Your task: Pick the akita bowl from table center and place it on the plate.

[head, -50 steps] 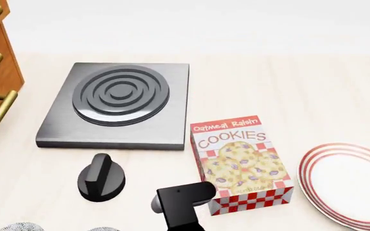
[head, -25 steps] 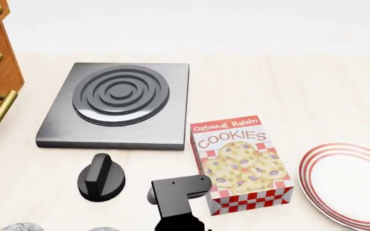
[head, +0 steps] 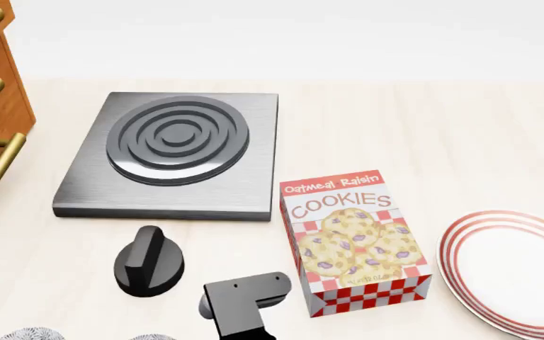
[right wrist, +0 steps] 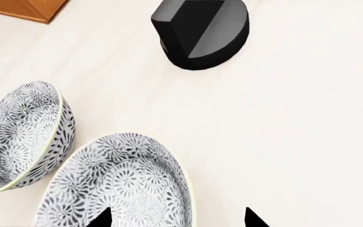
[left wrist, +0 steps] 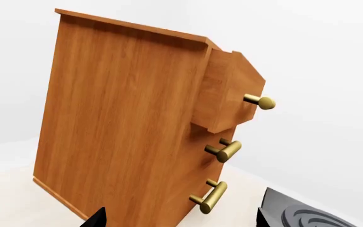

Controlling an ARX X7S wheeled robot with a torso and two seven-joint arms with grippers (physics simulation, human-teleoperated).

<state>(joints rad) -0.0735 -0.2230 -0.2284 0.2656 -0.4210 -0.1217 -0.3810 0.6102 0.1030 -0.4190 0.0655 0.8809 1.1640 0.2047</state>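
Our right arm (head: 241, 306) is sliding toward seven o'clock in the head view, leaving the cookie box (head: 355, 241) and closing on the bowls at the near edge. We are hovering the right gripper (right wrist: 176, 218) over the akita bowl (right wrist: 121, 184), its fingertips spread wide so the rim can pass between them; it is holding nothing. The second, matching bowl (right wrist: 24, 135) is sitting just beside it at nine o'clock, so we are keeping clear of it. The black knob (right wrist: 202, 30) is lying at twelve o'clock. The plate (head: 516, 273) is waiting at three o'clock, beyond the box. Our left gripper (left wrist: 96, 218) is facing the wooden drawer unit (left wrist: 131, 118); both dark tips show, spread wide open.
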